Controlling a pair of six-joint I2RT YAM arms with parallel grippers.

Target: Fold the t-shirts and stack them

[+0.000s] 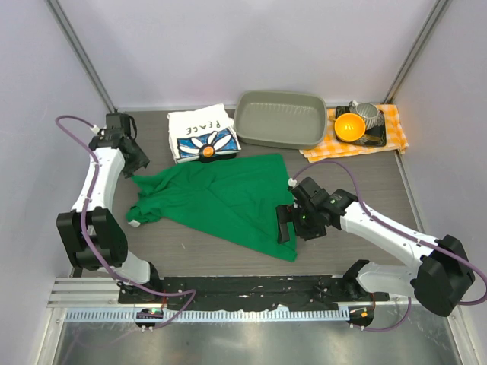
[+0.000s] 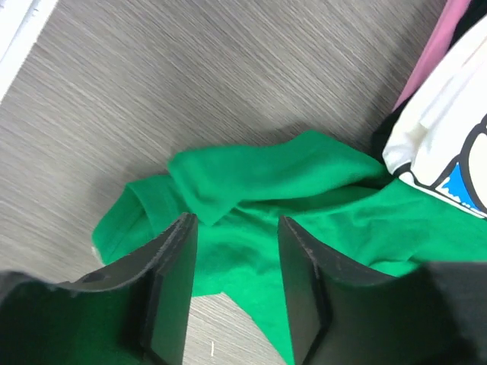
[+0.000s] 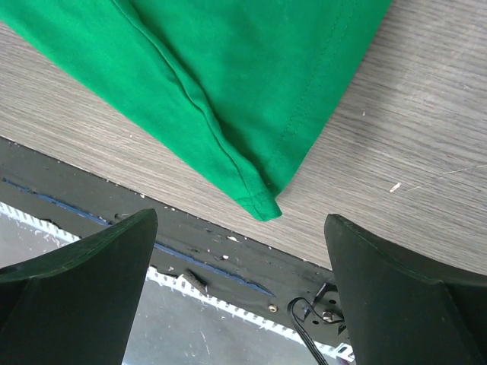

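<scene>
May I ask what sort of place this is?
Probably a robotics lab cell: blank white walls, left arm and right arm bolted to a table, green t-shirt staged near a grey bin.

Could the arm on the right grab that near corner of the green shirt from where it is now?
Probably yes. The right end effector hangs open just above the near corner of the green t-shirt. That corner lies flat at the table's edge, and nothing sits between it and the open fingers.
</scene>
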